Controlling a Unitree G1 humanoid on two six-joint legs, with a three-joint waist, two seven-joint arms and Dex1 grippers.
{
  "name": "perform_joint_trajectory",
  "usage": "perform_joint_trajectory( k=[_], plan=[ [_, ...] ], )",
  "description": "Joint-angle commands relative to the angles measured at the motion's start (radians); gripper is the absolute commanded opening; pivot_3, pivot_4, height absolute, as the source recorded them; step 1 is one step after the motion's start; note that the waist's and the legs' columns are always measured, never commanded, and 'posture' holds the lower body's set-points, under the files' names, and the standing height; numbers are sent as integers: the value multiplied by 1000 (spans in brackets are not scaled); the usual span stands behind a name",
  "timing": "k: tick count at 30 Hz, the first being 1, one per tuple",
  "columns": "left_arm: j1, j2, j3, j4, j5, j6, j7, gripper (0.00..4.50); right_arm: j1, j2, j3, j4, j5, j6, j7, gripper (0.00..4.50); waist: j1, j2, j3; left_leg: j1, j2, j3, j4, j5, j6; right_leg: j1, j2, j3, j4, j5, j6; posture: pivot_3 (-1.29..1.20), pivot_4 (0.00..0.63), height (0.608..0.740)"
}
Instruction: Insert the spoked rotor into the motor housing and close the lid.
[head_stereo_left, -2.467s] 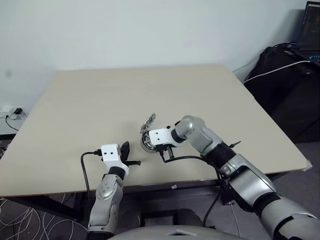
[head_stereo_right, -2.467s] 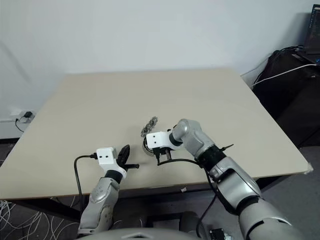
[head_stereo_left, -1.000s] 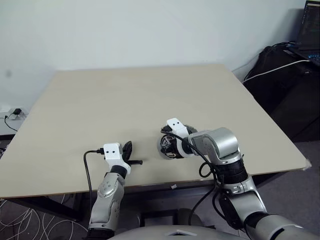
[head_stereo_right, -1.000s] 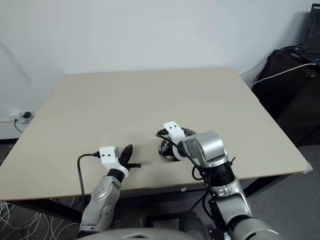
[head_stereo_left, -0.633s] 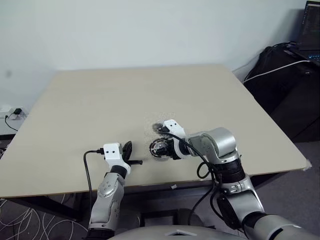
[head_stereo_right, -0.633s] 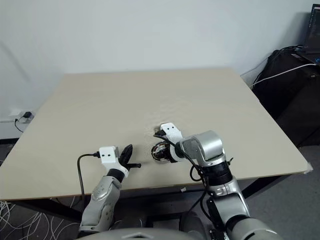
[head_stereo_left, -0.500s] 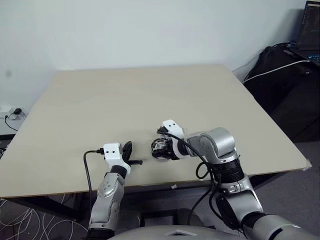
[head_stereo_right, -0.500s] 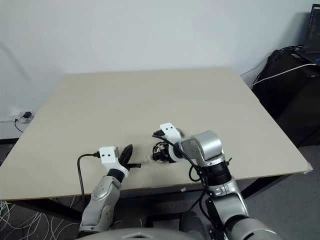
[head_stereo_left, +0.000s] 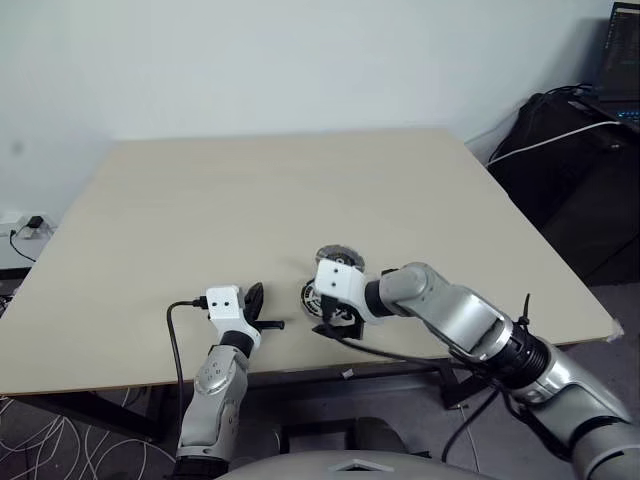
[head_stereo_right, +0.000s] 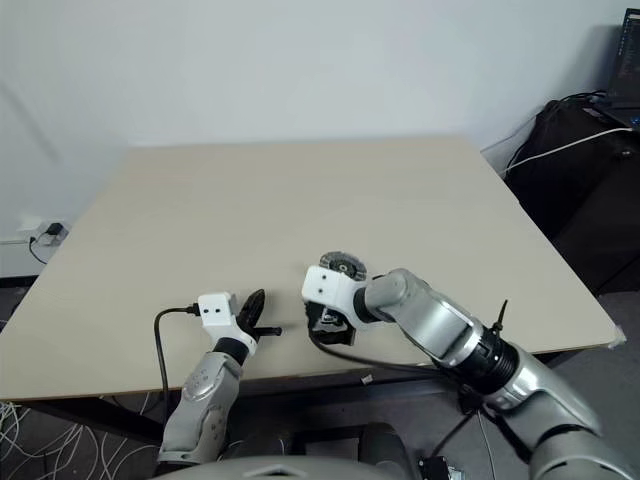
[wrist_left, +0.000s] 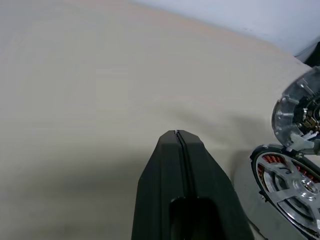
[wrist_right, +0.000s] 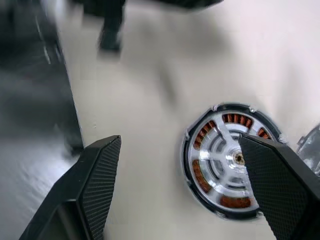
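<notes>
The motor housing (wrist_right: 189, 167), dark-rimmed with copper windings, lies flat on the table near its front edge. The spoked rotor (wrist_right: 226, 158) sits inside it, with copper showing between the spokes. My right gripper (wrist_right: 180, 145) hovers just above the housing, open, its fingers (wrist_right: 100, 190) wide apart and holding nothing. In the left eye view the right gripper (head_stereo_left: 333, 320) partly covers the housing (head_stereo_left: 308, 293). The lid (head_stereo_left: 340, 258), a round silvery disc, rests just behind the housing, tilted in the left wrist view (wrist_left: 294, 112). My left gripper (head_stereo_left: 252, 299) rests shut to the left, pointing forward past the housing.
The beige table (head_stereo_left: 220, 190) stretches far behind and to both sides. Its front edge (head_stereo_left: 300, 372) runs close under both hands. Black bags and cables (head_stereo_left: 570, 150) stand off the table to the right. A black cable (head_stereo_left: 172, 340) loops from my left wrist.
My right gripper has opened and its wrist has rolled, with the elbow swung out to the right. The rotor now lies free in the housing. The left arm has not moved.
</notes>
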Motion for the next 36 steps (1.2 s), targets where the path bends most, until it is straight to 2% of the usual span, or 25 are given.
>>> perform_joint_trajectory(
  k=[1,14,27,36],
  plan=[
    [-19,-17,-3,-11,-11,-7,-9,0,-44,-50,60,57,-141,-243,91,4059,0,-2,1,0,0,0,0,0,0,0,0,0,0,0,0,0,0,740],
    [-20,-16,-5,-11,-13,-3,-10,0,-137,4,95,280,-371,-530,323,4059,16,-4,2,0,0,0,1,0,0,0,0,0,0,4,-5,0,0,740],
    [-12,-25,-7,-15,-11,-10,0,0,-165,80,67,461,-498,-688,382,4059,31,-4,2,0,0,0,1,0,0,1,0,0,1,4,-6,0,0,740],
    [-10,-28,-8,-15,-13,-11,2,0,-143,86,42,478,-526,-716,411,4059,32,-4,2,1,0,0,1,0,0,1,0,0,1,4,-6,0,0,740]
  ],
)
